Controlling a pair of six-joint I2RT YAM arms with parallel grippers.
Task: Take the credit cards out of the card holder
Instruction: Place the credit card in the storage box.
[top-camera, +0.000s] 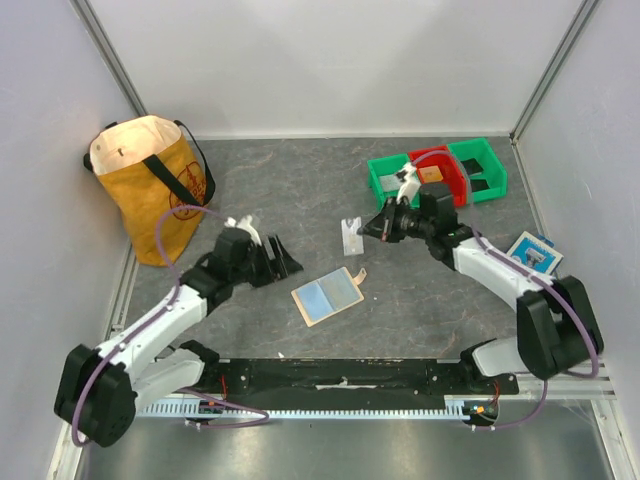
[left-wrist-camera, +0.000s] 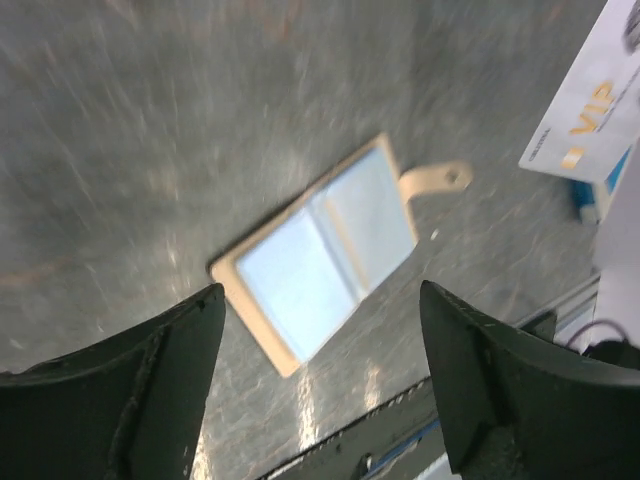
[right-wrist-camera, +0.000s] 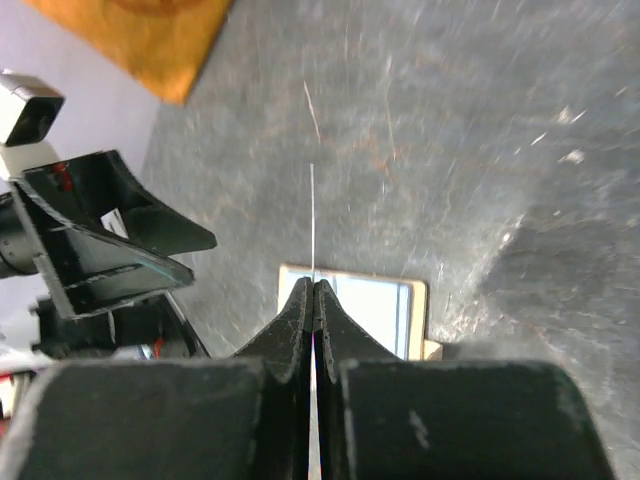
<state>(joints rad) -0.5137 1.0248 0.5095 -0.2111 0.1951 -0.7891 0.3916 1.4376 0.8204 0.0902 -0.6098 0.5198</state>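
Note:
The card holder (top-camera: 328, 295) lies open and flat on the grey table, its pale blue inner face up and its tan tab (top-camera: 357, 272) toward the back right; it also shows as the card holder (left-wrist-camera: 320, 265) and the card holder (right-wrist-camera: 380, 300). My right gripper (top-camera: 380, 228) is shut on a white credit card (top-camera: 350, 237), lifted behind the holder. That credit card (right-wrist-camera: 312, 215) is edge-on between my right gripper (right-wrist-camera: 314, 285) jaws, and its orange "VIP" print shows on the credit card (left-wrist-camera: 590, 100). My left gripper (top-camera: 283, 258) stands open and empty left of the holder, also seen as my left gripper (left-wrist-camera: 322, 300).
A yellow bag (top-camera: 150, 185) stands at the back left. Green bins (top-camera: 478, 170) and a red bin (top-camera: 440, 165) sit at the back right. A blue-and-white packet (top-camera: 533, 252) lies at the right. A black rail (top-camera: 340, 375) runs along the front edge.

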